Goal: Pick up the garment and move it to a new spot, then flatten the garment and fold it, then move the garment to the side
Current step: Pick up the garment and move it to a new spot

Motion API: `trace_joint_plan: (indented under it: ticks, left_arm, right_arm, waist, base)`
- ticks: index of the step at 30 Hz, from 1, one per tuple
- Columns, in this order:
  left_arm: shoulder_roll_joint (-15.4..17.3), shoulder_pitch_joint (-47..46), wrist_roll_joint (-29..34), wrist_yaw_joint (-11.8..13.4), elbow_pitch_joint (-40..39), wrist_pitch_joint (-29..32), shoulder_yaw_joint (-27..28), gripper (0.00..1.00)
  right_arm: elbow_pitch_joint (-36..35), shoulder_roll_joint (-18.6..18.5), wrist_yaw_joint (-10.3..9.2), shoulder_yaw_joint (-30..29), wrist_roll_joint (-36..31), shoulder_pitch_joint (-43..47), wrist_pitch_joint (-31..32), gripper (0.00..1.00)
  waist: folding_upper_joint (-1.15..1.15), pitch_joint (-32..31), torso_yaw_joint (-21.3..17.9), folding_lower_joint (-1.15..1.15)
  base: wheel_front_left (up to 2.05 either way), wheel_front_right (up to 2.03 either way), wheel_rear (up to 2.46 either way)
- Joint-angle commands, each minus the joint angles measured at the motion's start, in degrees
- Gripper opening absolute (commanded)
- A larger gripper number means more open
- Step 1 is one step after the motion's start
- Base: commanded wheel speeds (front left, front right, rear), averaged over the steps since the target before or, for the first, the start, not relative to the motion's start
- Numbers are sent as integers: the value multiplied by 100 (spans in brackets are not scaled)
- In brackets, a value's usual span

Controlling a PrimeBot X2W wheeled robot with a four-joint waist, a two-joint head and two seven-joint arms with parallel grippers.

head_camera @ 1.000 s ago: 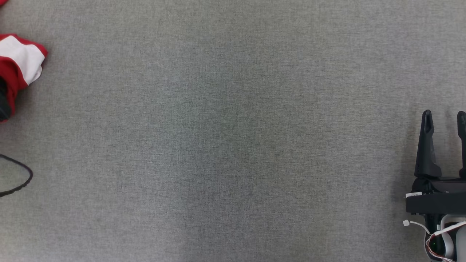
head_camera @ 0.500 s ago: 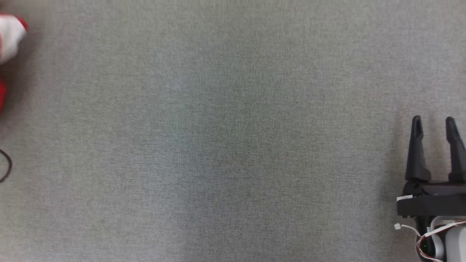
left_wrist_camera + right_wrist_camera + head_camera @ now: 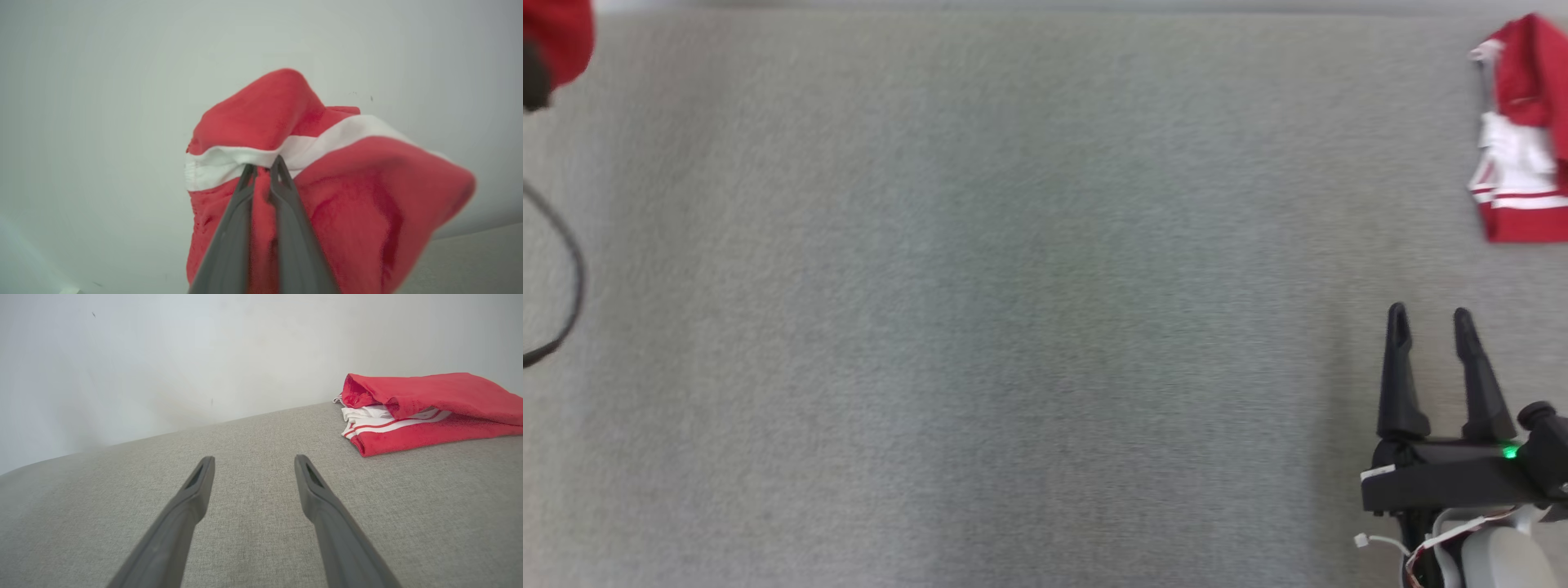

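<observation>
A red garment with a white band (image 3: 343, 192) hangs bunched in the air, and my left gripper (image 3: 263, 169) is shut on it just below the band. In the head view a corner of that garment (image 3: 560, 33) shows at the top left, above the grey fabric surface (image 3: 1013, 327). My right gripper (image 3: 1429, 314) stands open at the lower right, low over the surface, with nothing between its fingers (image 3: 200, 482).
A folded pile of red and white clothes (image 3: 1523, 139) lies at the far right near the back edge, ahead and to the right of my right gripper (image 3: 253, 461); the folded pile (image 3: 425, 412) sits near a pale wall. A dark cable (image 3: 574, 278) loops at the left edge.
The head camera has shifted, bringing the folded pile into view at the right. The held garment has gone from the left edge up to the top left corner.
</observation>
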Motion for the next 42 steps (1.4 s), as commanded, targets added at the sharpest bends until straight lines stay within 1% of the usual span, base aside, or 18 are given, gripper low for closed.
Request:
trace_joint_plan:
  ticks: [1,4,10,16,17,23,30,33,37,38,39,40,42]
  left_arm:
    - [-154,-52,-21,-13,-171,27,-72,0]
    - [-370,52,-90,-21,-533,127,-201,0]
    - [-962,434,-123,-11,-1167,329,-587,0]
    - [-1570,953,-237,84,-1551,418,-942,0]
    - [-1570,953,-237,84,-1551,418,-942,0]
    - [-1982,1580,-409,167,-1659,338,-1154,0]
    - [-2215,2537,-612,268,-1372,65,-1265,0]
    - [-2325,2997,-641,289,-1237,-63,-1407,0]
    - [-2455,3416,-516,205,-1017,-111,-1840,0]
    - [-2485,3466,-477,191,-986,-168,-1923,32]
    - [-2515,3494,-450,168,-968,-220,-2016,96]
    - [-2548,3543,-479,164,-947,-261,-2065,100]
    - [-2583,3551,-451,149,-968,-399,-2155,100]
  right_arm:
    - [67,40,-17,10,78,75,-47,100]
    - [203,85,-17,72,119,113,-90,100]
    - [361,132,-17,101,182,220,-126,100]
    - [328,155,-17,63,230,295,-135,100]
    - [328,155,-17,63,230,295,-135,100]
    - [275,166,-17,66,255,324,-136,100]
    - [300,169,-17,146,384,252,-137,100]
    - [319,167,-17,128,418,265,-137,100]
    - [357,169,-17,101,397,290,-137,100]
    - [364,168,-17,112,382,279,-137,100]
    - [360,165,-17,103,366,270,-137,100]
    - [365,166,-17,118,347,262,-137,100]
    - [368,166,-17,113,320,275,-137,100]
  waist:
    - [0,-332,-357,1]
    - [0,-502,-625,1]
    - [0,-699,-1130,1]
    - [0,-751,-1450,1]
    - [0,-751,-1450,1]
    - [0,-723,-1585,1]
    - [0,-654,-1644,1]
    - [0,-649,-1615,1]
    - [0,-689,-1493,1]
    - [0,-708,-1460,1]
    - [0,-734,-1415,1]
    - [0,-760,-1383,1]
    - [0,-832,-1298,1]
  base:
    - [0,0,0]
    - [0,0,0]
    - [0,0,0]
    - [0,0,0]
    - [0,0,0]
    - [0,0,0]
    - [0,0,0]
    - [0,0,0]
    - [0,0,0]
    - [0,0,0]
    - [0,0,0]
    - [0,0,0]
    - [0,0,0]
